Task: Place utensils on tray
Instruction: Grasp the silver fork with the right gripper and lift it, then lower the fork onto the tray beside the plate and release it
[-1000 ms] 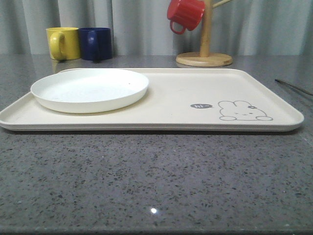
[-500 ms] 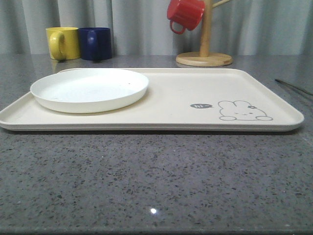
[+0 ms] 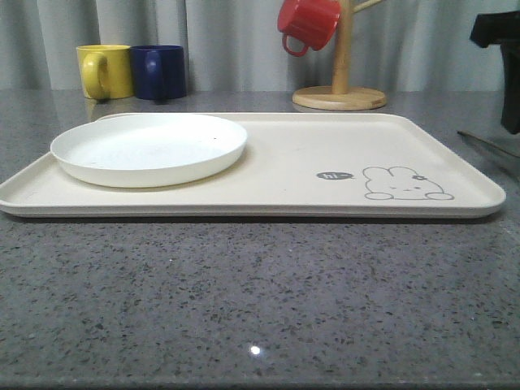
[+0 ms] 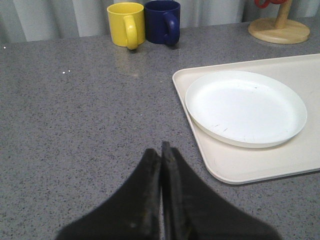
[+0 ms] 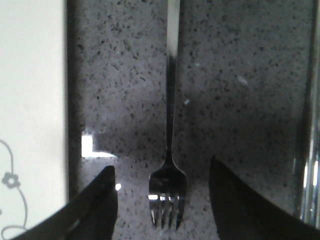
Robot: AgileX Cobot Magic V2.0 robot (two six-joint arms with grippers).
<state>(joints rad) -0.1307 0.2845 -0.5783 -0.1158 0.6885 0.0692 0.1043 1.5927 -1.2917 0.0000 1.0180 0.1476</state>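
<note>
The cream tray with its rabbit drawing lies across the middle of the table. A round white plate rests on the tray's left part. A silver fork lies flat on the grey table just right of the tray's right rim. My right gripper hangs open over the fork's tines, one finger on each side, not touching it. A second slim metal utensil lies beside the fork, farther from the tray. My left gripper is shut and empty over bare table left of the tray and plate.
Yellow mug and blue mug stand at the back left. A wooden mug stand with a red mug hanging on it stands behind the tray. My right arm is at the far right edge. Curtains close off the back.
My right arm has come into the front view at the far right, above the utensils. Tray, plate and mugs have not moved.
</note>
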